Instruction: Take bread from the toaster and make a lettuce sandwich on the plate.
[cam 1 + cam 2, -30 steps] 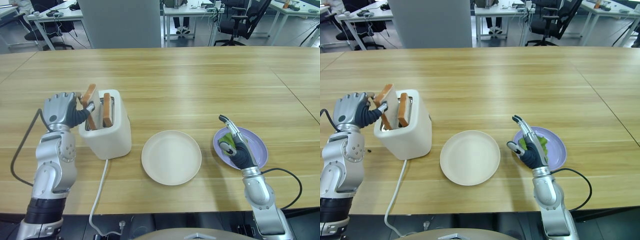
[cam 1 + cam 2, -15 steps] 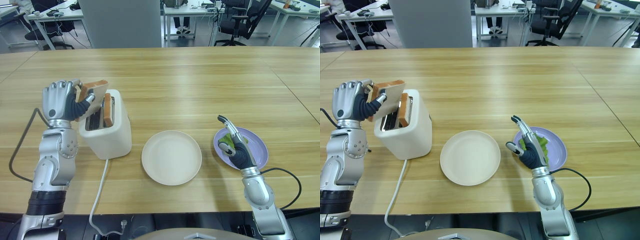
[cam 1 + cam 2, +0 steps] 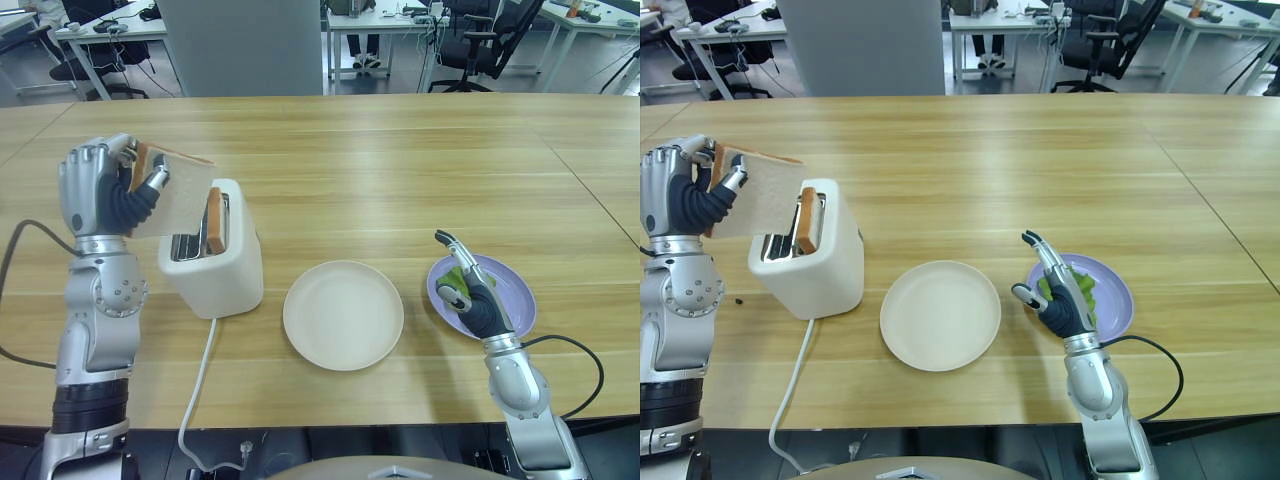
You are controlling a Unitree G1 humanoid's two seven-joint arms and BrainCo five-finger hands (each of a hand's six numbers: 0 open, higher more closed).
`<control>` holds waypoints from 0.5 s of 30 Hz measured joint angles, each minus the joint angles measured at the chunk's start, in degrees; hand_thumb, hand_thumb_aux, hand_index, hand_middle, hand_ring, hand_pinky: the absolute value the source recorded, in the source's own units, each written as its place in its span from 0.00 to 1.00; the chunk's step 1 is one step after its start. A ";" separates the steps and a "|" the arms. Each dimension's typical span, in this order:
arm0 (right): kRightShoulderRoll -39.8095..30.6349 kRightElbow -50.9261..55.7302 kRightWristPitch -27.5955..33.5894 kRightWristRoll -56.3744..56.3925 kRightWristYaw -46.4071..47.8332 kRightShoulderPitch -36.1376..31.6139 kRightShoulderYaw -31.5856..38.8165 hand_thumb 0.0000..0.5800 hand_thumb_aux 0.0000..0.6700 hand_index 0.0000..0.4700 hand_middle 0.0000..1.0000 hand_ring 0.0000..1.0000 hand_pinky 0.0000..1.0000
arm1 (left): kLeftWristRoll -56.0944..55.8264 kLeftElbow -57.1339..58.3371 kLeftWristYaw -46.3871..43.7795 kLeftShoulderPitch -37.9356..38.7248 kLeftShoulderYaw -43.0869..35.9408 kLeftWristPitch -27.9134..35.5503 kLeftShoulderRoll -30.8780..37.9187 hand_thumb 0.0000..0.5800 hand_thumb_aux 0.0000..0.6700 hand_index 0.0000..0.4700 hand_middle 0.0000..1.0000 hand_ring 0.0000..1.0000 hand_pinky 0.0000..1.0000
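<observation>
My left hand [image 3: 98, 188] is shut on a slice of bread [image 3: 176, 194], held in the air above and to the left of the white toaster [image 3: 216, 265]. A second slice [image 3: 213, 219] still stands in the toaster's right slot. The empty cream plate [image 3: 343, 314] lies in the middle of the table, right of the toaster. Green lettuce [image 3: 1078, 290] rests on a purple plate [image 3: 1110, 297] at the right. My right hand [image 3: 468, 292] is held about level and open at the purple plate's left rim, holding nothing.
The toaster's white cord [image 3: 202, 380] runs down to the table's front edge. Bare wooden table stretches behind the plates. Desks and office chairs [image 3: 478, 45] stand in the room beyond the far edge.
My left hand has pulled one slice up out of the toaster's left slot and lifted it up and to the left. The right hand has hardly moved.
</observation>
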 measured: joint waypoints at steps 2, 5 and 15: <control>-0.25 0.00 0.01 -0.05 0.00 -0.25 -0.18 0.00 0.00 0.00 0.00 0.00 0.00 | -2.29 -1.43 -0.55 0.02 1.17 -0.59 -0.68 1.00 1.00 0.98 1.00 1.00 1.00; -0.98 0.01 0.19 -0.02 0.00 -0.89 -1.37 0.00 0.00 0.00 0.00 0.00 0.00 | -5.15 -3.99 -2.12 0.11 2.32 -0.73 -1.83 1.00 1.00 0.98 1.00 1.00 1.00; -10.27 2.24 4.33 -7.42 0.61 -2.87 -4.94 0.00 0.00 0.00 0.00 0.00 0.00 | -17.68 -16.80 -12.95 0.18 2.18 6.62 -8.02 1.00 1.00 0.98 1.00 1.00 1.00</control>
